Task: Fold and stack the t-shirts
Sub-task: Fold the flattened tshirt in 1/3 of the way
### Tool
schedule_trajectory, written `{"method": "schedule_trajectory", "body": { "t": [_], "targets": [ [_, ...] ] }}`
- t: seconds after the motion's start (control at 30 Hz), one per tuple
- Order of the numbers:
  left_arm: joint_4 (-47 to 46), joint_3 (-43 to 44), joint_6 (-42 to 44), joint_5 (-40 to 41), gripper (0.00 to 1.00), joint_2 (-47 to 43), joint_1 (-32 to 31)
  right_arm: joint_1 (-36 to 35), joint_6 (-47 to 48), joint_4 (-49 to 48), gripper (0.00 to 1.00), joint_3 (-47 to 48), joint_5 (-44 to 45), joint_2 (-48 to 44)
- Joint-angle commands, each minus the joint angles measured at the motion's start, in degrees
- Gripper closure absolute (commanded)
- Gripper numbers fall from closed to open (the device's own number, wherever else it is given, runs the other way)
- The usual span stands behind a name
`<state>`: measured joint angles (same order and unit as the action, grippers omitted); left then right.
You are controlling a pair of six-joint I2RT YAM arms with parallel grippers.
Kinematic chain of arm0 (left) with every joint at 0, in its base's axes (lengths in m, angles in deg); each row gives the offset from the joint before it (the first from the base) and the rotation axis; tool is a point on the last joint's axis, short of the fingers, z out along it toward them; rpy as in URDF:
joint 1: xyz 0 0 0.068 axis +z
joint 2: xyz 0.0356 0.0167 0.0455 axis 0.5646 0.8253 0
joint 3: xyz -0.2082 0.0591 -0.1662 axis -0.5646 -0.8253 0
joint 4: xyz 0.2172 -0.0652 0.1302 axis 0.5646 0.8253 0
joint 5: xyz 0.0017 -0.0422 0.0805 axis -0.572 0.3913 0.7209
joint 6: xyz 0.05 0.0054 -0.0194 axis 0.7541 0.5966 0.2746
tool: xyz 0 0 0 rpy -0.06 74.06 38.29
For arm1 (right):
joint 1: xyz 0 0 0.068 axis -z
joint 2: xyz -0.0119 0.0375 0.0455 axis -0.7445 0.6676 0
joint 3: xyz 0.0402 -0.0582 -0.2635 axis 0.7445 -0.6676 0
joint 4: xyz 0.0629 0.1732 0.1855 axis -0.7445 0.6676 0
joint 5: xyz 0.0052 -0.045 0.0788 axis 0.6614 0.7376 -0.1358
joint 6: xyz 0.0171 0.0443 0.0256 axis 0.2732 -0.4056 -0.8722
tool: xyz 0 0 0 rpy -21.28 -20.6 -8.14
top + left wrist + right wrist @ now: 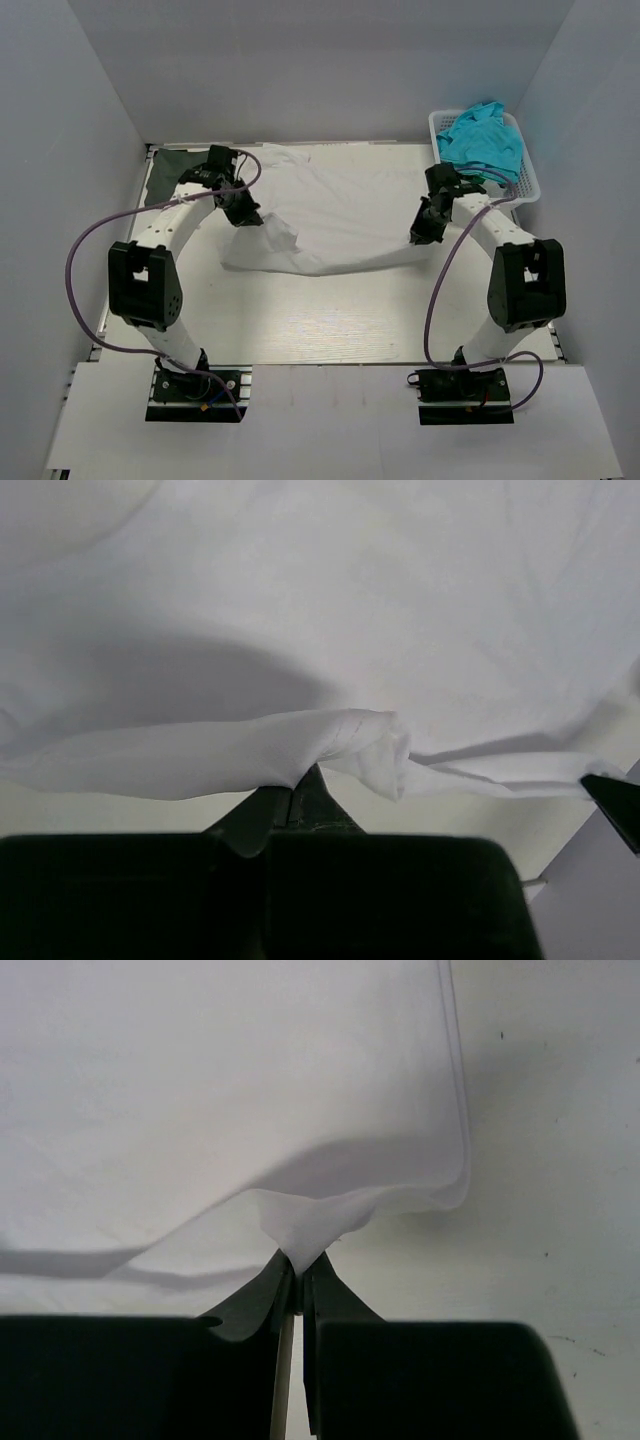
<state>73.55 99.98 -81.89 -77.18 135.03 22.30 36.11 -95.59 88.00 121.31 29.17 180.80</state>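
The white t-shirt [335, 215] lies spread across the middle of the table, its near edge lifted. My left gripper [243, 216] is shut on a fold of its left edge [300, 750]. My right gripper [420, 235] is shut on its right edge [300, 1225], near a hemmed corner. The cloth sags between the two grippers. The dark olive-green t-shirt [165, 175] lies flat at the far left, partly under my left arm.
A white basket [528, 185] at the far right holds a crumpled teal cloth [485, 140]. Grey walls close in the table on the left, far and right sides. Purple cables loop off both arms.
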Motion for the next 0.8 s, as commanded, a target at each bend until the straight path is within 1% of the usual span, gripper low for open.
{"method": "schedule_trajectory", "body": {
  "t": [0.0,0.03,0.1,0.13,0.17,0.23,0.27,0.3,0.33,0.37,0.4,0.43,0.47,0.5,0.53,0.57,0.6,0.63,0.67,0.7,0.73,0.77],
  "targets": [
    [-1.62,6.7,1.09,3.75,1.0,2.22,1.0,1.46,1.19,2.26,0.99,5.77,0.37,2.19],
    [-2.33,7.75,1.09,3.76,1.0,3.36,1.61,1.99,1.28,2.26,0.99,8.48,0.54,4.46],
    [-3.65,10.83,1.62,3.76,1.0,7.23,1.62,2.69,1.72,3.23,0.98,10.69,0.11,6.76],
    [-3.65,12.23,1.62,3.76,1.0,8.81,2.31,3.13,1.9,3.14,0.96,12.09,0.02,8.25],
    [-3.04,15.03,1.62,3.76,1.0,10.39,2.32,3.66,2.16,3.23,0.91,12.63,-0.07,9.66],
    [-3.04,17.51,2.24,4.28,1.0,14.7,2.84,4.36,1.99,3.4,0.68,14.65,0.28,11.77],
    [-3.04,19.61,3.19,4.28,0.99,15.93,2.85,4.89,1.9,3.67,0.53,16.92,0.28,13.35],
    [-3.73,20.76,3.81,4.28,0.92,18.29,2.85,4.98,1.9,3.93,0.4,17.46,-0.24,14.06],
    [-5.57,22.43,4.69,3.67,0.72,19.27,2.85,5.07,2.33,4.02,0.34,17.99,-0.34,15.9],
    [-7.06,22.96,5.39,3.67,0.6,19.89,2.85,5.42,2.69,3.93,0.32,19.74,-1.99,16.52],
    [-7.95,23.84,5.4,3.67,0.45,20.6,2.85,5.16,2.69,3.85,0.32,20.1,-2.27,16.88],
    [-8.83,25.94,7.14,3.67,0.38,22.08,2.85,5.24,3.3,3.76,0.24,20.54,-3.4,17.14],
    [-8.14,27.61,7.16,4.19,0.01,22.71,2.85,4.89,4.0,3.58,0.19,21.07,-3.93,17.14],
    [-6.83,29.37,7.77,6.2,0.0,23.41,2.85,4.89,4.36,2.97,0.16,21.07,-4.37,16.88],
    [-4.99,32.52,7.77,7.44,0.0,23.94,2.85,4.89,4.62,2.36,0.1,20.29,-5.68,15.92],
    [-2.1,33.07,7.77,8.4,0.0,23.94,2.85,4.63,5.06,1.22,0.1,19.67,-6.31,14.52],
    [-2.07,33.08,8.56,8.41,0.0,23.16,2.85,4.71,5.24,0.51,0.1,16.53,-6.83,12.59],
    [-2.07,29.94,8.56,7.54,0.0,22.02,2.85,4.89,5.41,-1.41,0.1,15.2,-9.02,11.62],
    [-4.42,27.65,9.35,6.32,0.0,20.62,2.06,4.72,5.76,-3.43,0.1,13.88,-10.08,8.74],
    [-5.83,22.84,9.35,6.31,0.0,17.73,1.53,4.37,5.33,-4.23,0.1,10.21,-11.48,7.66],
    [-8.98,20.18,9.88,4.91,0.0,16.05,1.53,4.36,5.33,-7.37,0.1,9.04,-13.06,6.0],
    [-10.75,17.55,9.88,3.77,0.0,14.64,1.53,4.19,5.41,-8.36,0.1,7.73,-13.95,4.94]
  ]
}}
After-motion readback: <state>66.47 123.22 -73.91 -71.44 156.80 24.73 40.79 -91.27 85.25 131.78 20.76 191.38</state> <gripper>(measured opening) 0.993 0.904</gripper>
